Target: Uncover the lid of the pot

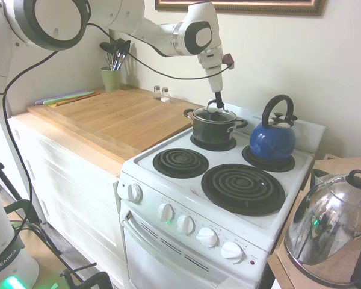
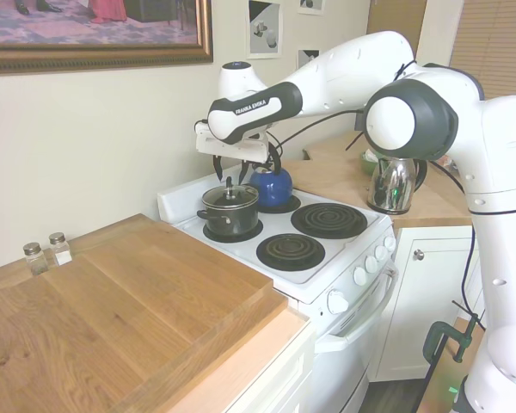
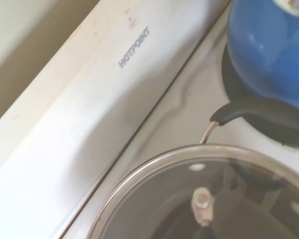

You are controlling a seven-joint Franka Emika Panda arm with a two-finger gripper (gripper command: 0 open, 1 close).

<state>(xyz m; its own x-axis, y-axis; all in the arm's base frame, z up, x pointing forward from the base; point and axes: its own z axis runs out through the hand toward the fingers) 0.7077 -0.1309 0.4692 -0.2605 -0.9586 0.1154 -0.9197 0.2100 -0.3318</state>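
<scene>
The claw (image 1: 216, 106), fingers spread, is hovering over the lid (image 1: 213, 114); centring on its knob (image 1: 213, 109) before pinching should be giving a clean straight lift off the pot (image 1: 213, 129).

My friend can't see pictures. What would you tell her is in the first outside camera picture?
A white robot arm reaches down over a small black pot on a white stove, its gripper right above the knob of the glass lid, which is on the pot. A blue kettle sits beside it, a shiny steel kettle nearer the camera.
</scene>
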